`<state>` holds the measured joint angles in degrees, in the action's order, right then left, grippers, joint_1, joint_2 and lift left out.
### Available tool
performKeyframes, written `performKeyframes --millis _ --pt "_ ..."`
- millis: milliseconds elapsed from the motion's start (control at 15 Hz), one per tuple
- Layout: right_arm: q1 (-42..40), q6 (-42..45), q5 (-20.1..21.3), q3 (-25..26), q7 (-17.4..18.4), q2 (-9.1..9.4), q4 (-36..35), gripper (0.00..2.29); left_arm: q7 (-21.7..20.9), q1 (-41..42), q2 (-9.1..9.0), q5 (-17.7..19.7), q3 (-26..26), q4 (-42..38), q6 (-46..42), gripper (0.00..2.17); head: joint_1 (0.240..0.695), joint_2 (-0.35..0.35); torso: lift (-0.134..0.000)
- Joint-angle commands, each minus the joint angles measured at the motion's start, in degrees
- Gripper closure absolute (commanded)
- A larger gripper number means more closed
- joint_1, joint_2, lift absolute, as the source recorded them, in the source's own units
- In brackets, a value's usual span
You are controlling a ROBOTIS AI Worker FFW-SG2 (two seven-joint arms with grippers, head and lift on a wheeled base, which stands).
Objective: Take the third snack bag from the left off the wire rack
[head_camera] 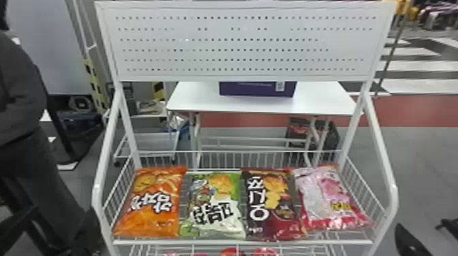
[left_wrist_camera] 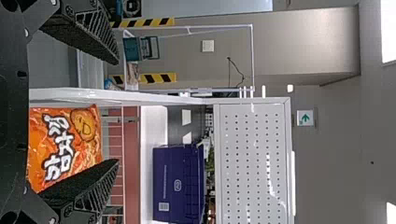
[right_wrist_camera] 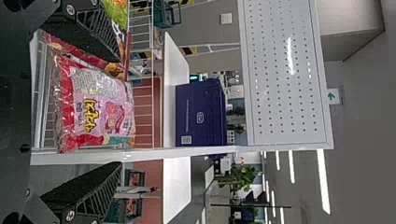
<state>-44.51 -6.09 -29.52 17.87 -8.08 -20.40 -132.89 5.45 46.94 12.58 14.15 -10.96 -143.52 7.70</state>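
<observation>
On the white wire rack (head_camera: 102,190), the dark red snack bag (head_camera: 269,204), third from the left, lies untouched between green bag (head_camera: 213,207) and pink bag (head_camera: 325,199), while left gripper (left_wrist_camera: 112,109) and right gripper (right_wrist_camera: 121,109) hang short of it, fingers spread and empty.

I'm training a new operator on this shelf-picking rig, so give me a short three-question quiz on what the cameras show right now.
1. True or false: four snack bags lie side by side on the wire rack.
2. The third snack bag from the left is mostly: A) blue B) dark red C) grey.
3. Fill in: the left tool and the right tool both have their fingers ____.
Key: 1 true; 2 B; 3 open.
</observation>
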Motion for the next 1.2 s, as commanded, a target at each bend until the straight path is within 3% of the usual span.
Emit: performKeyframes --millis 0,600,800,1133 --pt "0.1 0.0 0.1 0.0 0.0 0.01 0.0 0.11 0.0 0.0 -0.01 0.0 0.0 0.0 0.0 0.14 0.499 0.0 0.0" --pt "0.7 0.2 0.0 -1.0 -0.1 0.01 0.7 0.11 0.0 -0.1 -0.01 0.0 -0.1 0.0 0.0 0.14 0.499 0.0 0.0" --pt "11.1 -4.4 2.6 -8.8 -0.1 0.27 7.8 0.11 0.0 0.0 -0.01 -0.3 0.6 -0.2 0.0 0.14 0.499 0.0 0.0" --pt "34.8 -18.5 10.4 -27.2 0.9 2.65 22.9 0.11 0.0 0.3 0.51 -1.0 1.3 -0.3 0.0 0.14 0.499 0.0 0.0"
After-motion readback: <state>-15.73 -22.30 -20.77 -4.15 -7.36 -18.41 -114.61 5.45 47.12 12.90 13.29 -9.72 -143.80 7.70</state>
